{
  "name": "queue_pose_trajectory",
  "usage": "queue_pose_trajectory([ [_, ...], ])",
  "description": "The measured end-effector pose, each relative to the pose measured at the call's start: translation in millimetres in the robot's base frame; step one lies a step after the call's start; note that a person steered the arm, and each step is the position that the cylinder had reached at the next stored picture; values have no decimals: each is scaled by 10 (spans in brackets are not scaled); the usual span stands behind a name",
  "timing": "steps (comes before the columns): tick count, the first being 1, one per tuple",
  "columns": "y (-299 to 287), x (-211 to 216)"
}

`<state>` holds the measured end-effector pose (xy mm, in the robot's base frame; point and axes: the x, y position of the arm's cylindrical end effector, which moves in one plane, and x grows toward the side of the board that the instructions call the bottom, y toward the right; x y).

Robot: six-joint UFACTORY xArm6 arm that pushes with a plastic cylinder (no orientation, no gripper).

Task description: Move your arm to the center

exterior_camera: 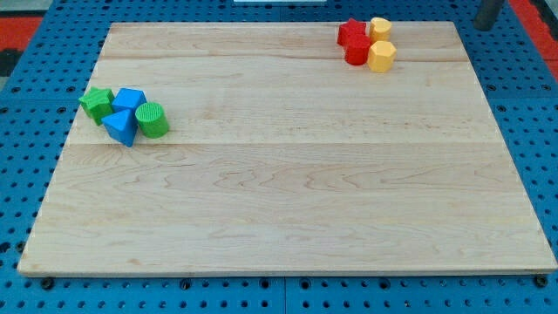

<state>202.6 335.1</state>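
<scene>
Eight blocks: two tight clusters on the wooden board (288,209), four in each.
Left cluster: green star (96,102), blue cube (129,98), blue wedge (121,126), green cylinder (153,119); all touching or just beside each other, near the board's left edge, upper half.
Right cluster: red star-like block (351,32) above a red cylinder-like block (357,52), yellow block (380,27) above a yellow hexagon (382,56); packed together at the view's top, right of middle.
Why grouped: looks like sorting by place, cool colours left and warm colours top right; a judgement only.
Rod: a dark rod (488,13) shows at the view's top right corner, off the board, over the blue pegboard (52,52).
Tip: the rod's lowest visible end sits just beyond the board's top right corner; cannot tell if it touches the surface. Well apart from both clusters, nearer the red and yellow one.
Fingers: none on this rig, so nothing is clasped or released; the rod touches no block.
Task target: the board's centre, bare wood between the clusters, well apart from the rod.
Progress: not started, judging by the rod parked off the corner.
Next move: likely a diagonal slide toward the view's lower left.
Risk: the red and yellow cluster lies near that path; passing below it should avoid a nudge.
Left cluster risk: low, well off the route.
</scene>
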Motion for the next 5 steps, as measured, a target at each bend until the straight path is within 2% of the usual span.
queue_pose_trajectory([
  [3,-36,235],
  [5,-117,204],
])
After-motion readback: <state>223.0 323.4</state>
